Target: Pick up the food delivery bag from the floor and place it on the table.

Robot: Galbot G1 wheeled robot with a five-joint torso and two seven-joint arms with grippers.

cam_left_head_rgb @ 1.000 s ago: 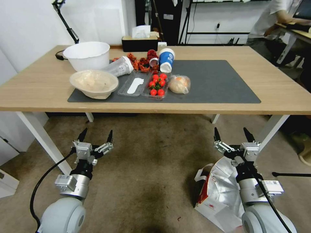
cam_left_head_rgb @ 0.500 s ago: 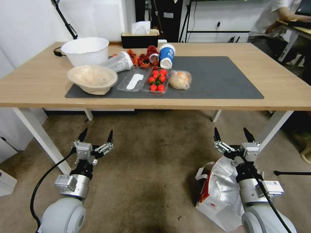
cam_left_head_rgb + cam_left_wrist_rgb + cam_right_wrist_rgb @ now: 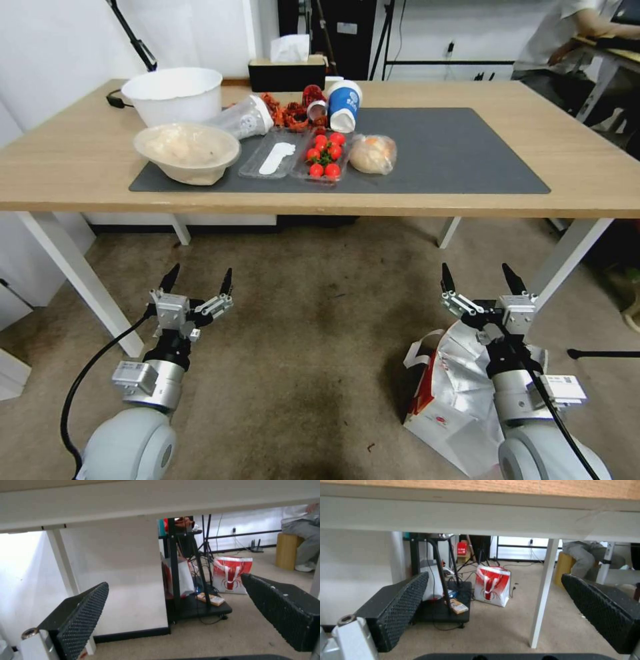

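Grippers first: left gripper (image 3: 198, 281) low in the left of the head view, fingers spread wide, nothing between them, hanging above bare floor (image 3: 313, 347). Same story from its wrist camera, left gripper (image 3: 173, 600) with both black textured pads splayed to the frame's sides, holding nothing (white table leg and wall beyond the gap). Right gripper (image 3: 481, 278) lower right of the head view, fingers just as wide apart, empty too, poised directly over the food delivery bag (image 3: 460, 387). From its own wrist camera, right gripper (image 3: 493, 597) gaping, pads at either side of the frame, a white table leg standing past the gap.

Outward now: food delivery bag sitting on the floor in the lower right corner of the head view, partly hidden by the right arm, silver foil lining showing at the open mouth, red side panel and small round logo facing left, white loop handle drooping at its upper left. Not touched by either gripper.

Farther up: table (image 3: 587, 180) spanning the upper half of the head view, dark grey mat (image 3: 453, 153) across its middle, right half of the mat bare. Left half crowded: white bowl (image 3: 175, 95), blue cup (image 3: 345, 107), tray of cherry tomatoes (image 3: 325, 157), clear pouch with a bun (image 3: 372, 154).
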